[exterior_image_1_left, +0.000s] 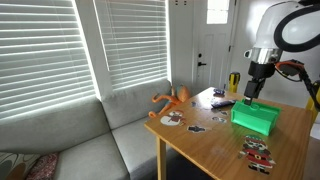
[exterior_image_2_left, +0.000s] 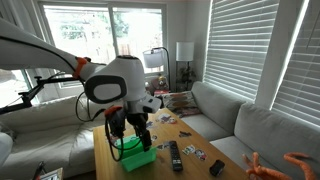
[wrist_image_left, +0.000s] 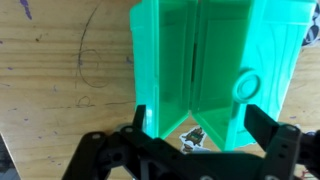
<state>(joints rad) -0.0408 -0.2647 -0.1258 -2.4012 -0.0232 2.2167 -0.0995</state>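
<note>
in an exterior view the camera stands well off from the gripper (exterior_image_1_left: 252, 90), slightly above the table (exterior_image_1_left: 200, 145), facing the sofa (exterior_image_1_left: 70, 130) beyond. in an exterior view it sits nearer, facing the arm (exterior_image_2_left: 110, 85). the wrist view looks straight down, close over the green box (wrist_image_left: 215, 60), which all three share.
</note>
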